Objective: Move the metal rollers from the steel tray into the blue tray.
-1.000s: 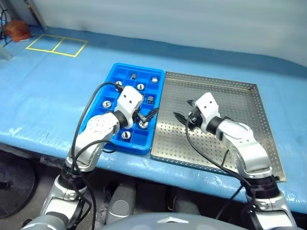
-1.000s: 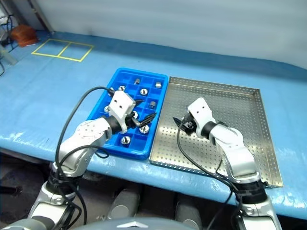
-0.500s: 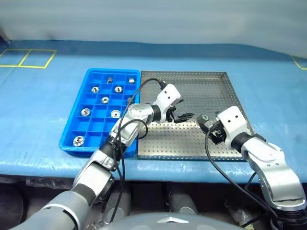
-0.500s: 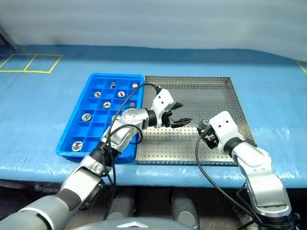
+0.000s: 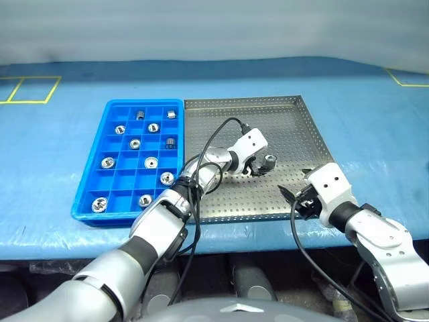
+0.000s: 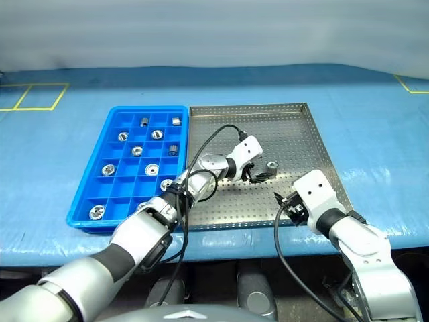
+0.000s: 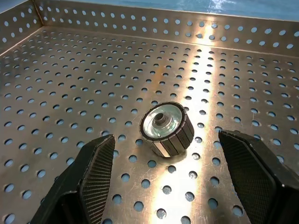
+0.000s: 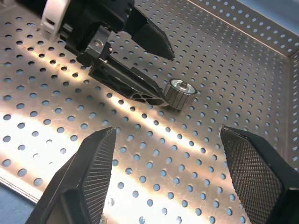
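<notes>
1. 1 roller (image 7: 166,129) lies alone on the steel tray (image 5: 268,194), directly ahead of the left claw (image 5: 258,165) and between the lines of its 2 fingers.
2. The roller stands upright on its end; its short axis and centre hole point straight up, and its flat end rests on the perforated sheet.
3. The left claw is released, fingers spread wider than the roller, neither finger touching it; bare sheet shows on both sides of the roller.
4. The right claw (image 5: 295,200) is also released and holds nothing. It hovers over the near edge of the steel tray, with the roller ahead of it and apart from its fingers.
5. Seen from the right claw, the left claw's lower finger (image 8: 133,86) reaches almost to the roller and lies between the right claw and only a small part of the tray's floor.
6. Past the roller, the perforated floor runs open to the tray's raised far rim and right rim.
7. The blue tray (image 5: 90,201) sits just beside the steel tray, behind and to the left of the left claw, their long edges nearly touching.
8. 11 more rollers (image 5: 151,162) sit in separate compartments of the blue tray; several compartments stay free.
</notes>
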Robot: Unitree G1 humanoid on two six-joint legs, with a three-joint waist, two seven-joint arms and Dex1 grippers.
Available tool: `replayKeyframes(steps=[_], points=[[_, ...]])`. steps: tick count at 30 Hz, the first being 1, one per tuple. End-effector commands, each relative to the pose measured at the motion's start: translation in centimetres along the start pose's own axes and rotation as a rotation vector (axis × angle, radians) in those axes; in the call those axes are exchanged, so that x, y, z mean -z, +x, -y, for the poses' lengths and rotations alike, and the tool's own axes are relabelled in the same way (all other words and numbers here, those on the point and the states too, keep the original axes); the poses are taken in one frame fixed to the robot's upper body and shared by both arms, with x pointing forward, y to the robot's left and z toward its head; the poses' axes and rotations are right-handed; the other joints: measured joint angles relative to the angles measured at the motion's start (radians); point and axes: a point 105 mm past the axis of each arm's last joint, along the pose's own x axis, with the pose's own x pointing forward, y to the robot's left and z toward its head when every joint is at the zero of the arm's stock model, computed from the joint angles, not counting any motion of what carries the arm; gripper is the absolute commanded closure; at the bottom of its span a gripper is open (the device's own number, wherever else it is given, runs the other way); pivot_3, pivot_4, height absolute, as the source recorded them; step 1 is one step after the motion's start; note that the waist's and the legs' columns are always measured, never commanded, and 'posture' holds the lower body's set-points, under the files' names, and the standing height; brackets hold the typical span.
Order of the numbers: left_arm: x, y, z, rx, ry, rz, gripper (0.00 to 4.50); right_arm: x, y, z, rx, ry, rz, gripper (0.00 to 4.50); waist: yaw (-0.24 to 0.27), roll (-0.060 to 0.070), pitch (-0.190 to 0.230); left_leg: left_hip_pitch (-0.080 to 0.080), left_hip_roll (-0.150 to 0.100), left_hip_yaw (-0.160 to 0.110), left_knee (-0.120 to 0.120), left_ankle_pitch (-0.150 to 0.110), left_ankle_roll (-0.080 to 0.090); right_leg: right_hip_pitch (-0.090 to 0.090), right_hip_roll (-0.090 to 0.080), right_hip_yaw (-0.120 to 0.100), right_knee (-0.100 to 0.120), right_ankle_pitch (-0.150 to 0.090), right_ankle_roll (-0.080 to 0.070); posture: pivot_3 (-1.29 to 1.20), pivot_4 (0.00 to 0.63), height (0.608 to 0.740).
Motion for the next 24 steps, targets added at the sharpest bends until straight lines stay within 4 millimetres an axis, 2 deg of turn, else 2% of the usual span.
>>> replayKeyframes(steps=[1,15,24], points=[[-2.3,1.2,1.1,0.023,0.037,0.052,0.61,-0.9,-0.1,-0.6,-0.010,-0.011,0.047,0.76,-0.006,0.000,0.000,0.000,0.000,0.000,0.000,0.000,0.000,0.000,0.000,0.000,0.000,0.000,0.000,-0.19,0.150,0.740],[-3.0,2.2,2.5,0.067,0.020,0.056,0.61,-0.4,-0.1,-0.4,0.018,-0.008,0.035,0.76,-0.056,0.000,0.000,0.000,0.000,0.001,0.000,0.000,0.000,0.000,0.000,0.002,0.000,0.001,0.001,-0.25,0.150,0.740],[-3.1,2.8,3.6,0.097,0.031,0.044,0.61,-0.4,-0.2,-0.5,0.029,-0.009,0.041,0.76,-0.108,0.000,0.000,0.001,0.000,0.001,0.000,0.000,0.000,0.000,0.000,0.003,0.000,0.001,0.002,-0.28,0.150,0.740]])
